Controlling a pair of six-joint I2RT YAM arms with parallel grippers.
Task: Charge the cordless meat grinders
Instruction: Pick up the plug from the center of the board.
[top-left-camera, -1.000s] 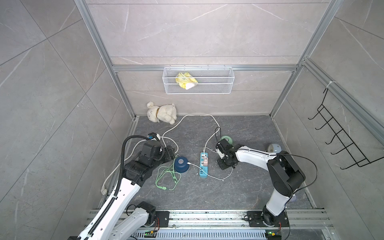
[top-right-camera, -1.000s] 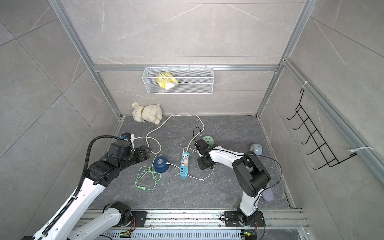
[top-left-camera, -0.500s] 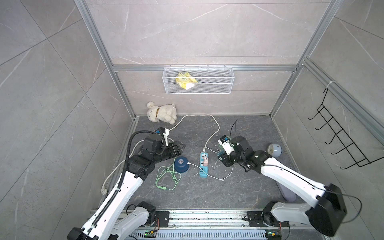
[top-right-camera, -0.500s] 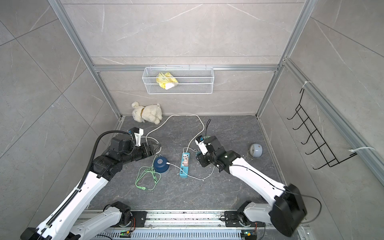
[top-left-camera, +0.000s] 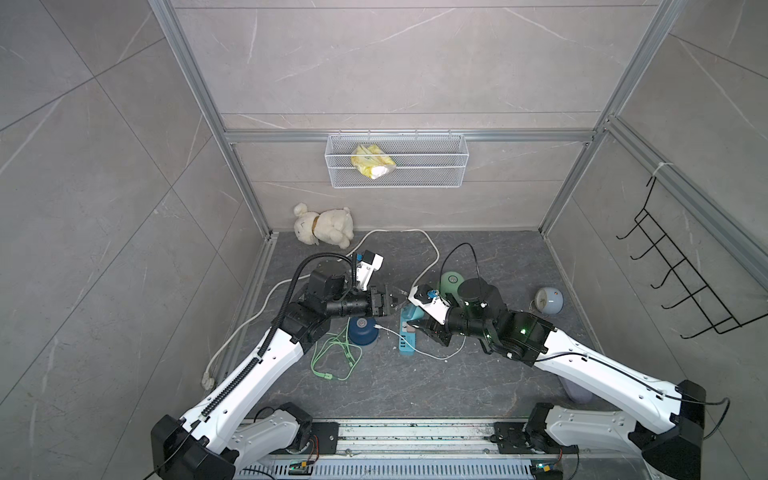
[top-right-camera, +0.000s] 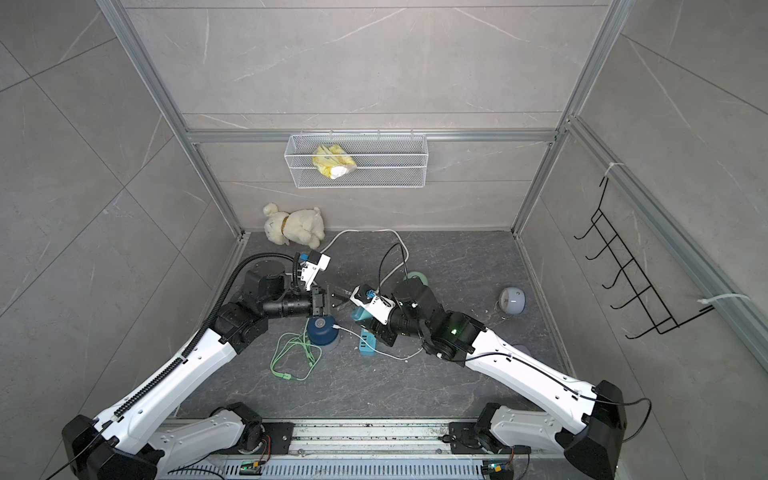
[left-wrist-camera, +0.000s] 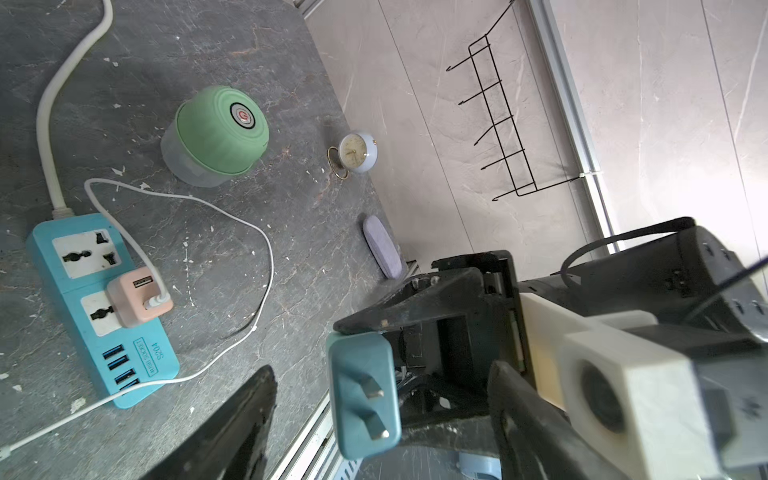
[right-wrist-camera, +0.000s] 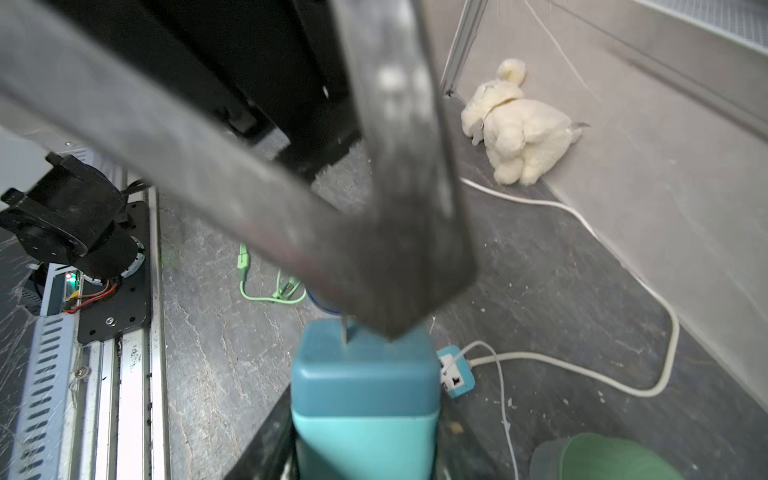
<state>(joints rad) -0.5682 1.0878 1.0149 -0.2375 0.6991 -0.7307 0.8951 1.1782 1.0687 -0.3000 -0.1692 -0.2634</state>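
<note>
Beside the blue power strip (left-wrist-camera: 104, 311), the navy grinder (top-left-camera: 360, 330) is sitting with a white cable reaching it from a pink plug. The mint grinder (left-wrist-camera: 216, 133) is standing just behind, no cable showing. I'm judging the mint one's hookup is in hand. The right gripper (top-left-camera: 417, 326) is clamping a teal adapter (left-wrist-camera: 363, 395), prongs facing the left gripper (top-left-camera: 398, 300), whose fingers (left-wrist-camera: 232, 428) are spreading wide either side, gripping nothing. Next I'm expecting a square close on the body, clear of the prongs.

"S204" printed on teal power strip (left-wrist-camera: 166, 361), red power symbol atop mint green grinder (left-wrist-camera: 216, 133)
</note>
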